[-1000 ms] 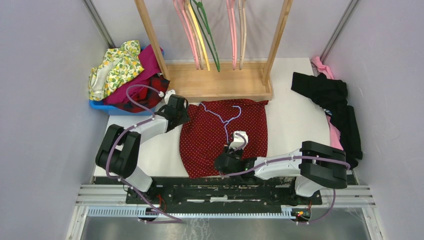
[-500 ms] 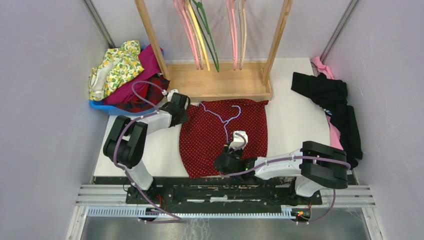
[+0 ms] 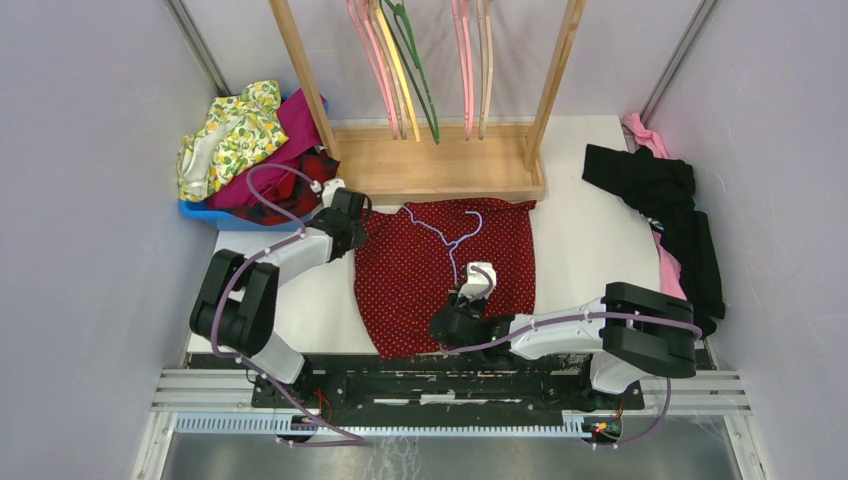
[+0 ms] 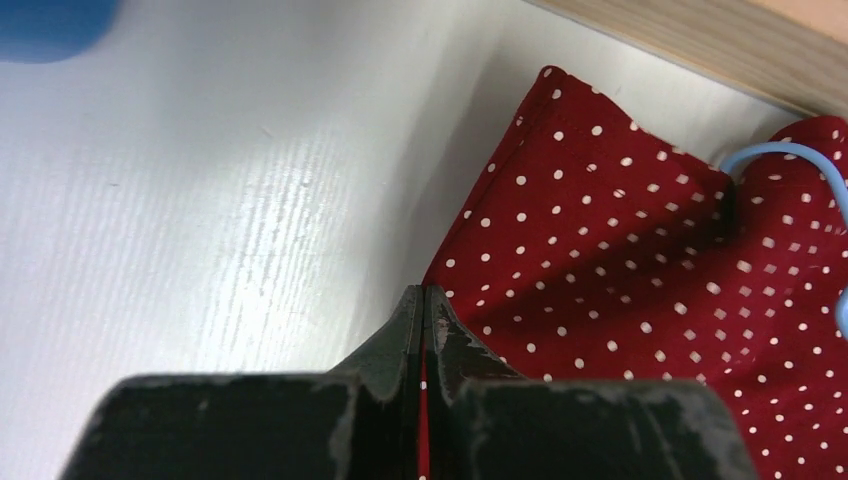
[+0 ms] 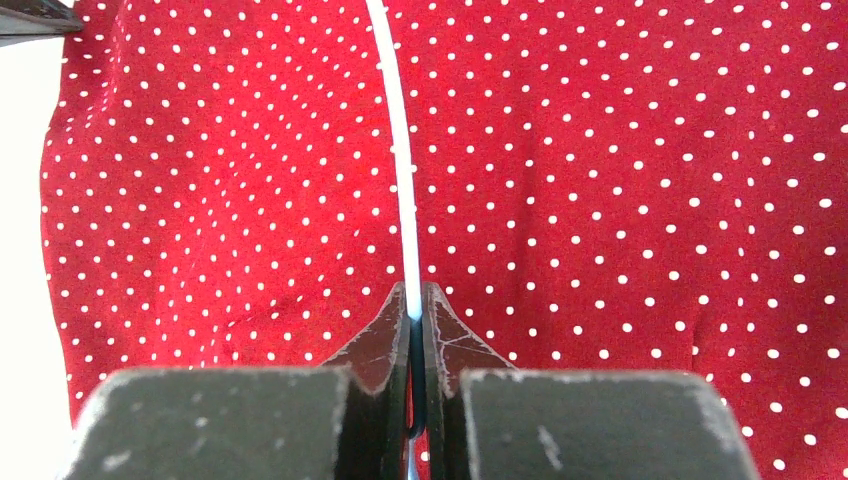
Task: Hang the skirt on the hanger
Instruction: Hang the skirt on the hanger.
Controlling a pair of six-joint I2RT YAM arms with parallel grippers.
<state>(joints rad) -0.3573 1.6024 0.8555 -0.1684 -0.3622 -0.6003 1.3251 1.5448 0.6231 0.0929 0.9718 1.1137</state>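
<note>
Top view, 12 o'clock = far side of table point(image 3: 590, 240).

1. Skirt point(image 3: 445, 275): lies flat at table centre, near edge at 6 o'clock by the arm bases, far edge touching the wooden rack base point(image 3: 440, 165) at 12 o'clock. Cloth wrinkled along its 9 o'clock side.
2. Hanger point(image 5: 403, 180): lies on top of skirt, upper half, thin wire running twd 6 o'clock.
3. L pincer point(image 4: 422, 300): at skirt's 10 o'clock corner, fingers pressed together, pinching the cloth edge; red fabric visible between them. Low on table.
4. R pincer point(image 5: 415, 295): over skirt centre, pressed together on the hanger wire, which passes between the fingers.
5. Other: pile of clothes point(image 3: 245, 140) at 10 o'clock; black garment point(image 3: 670, 210) at 3 o'clock, apart from skirt.
</note>
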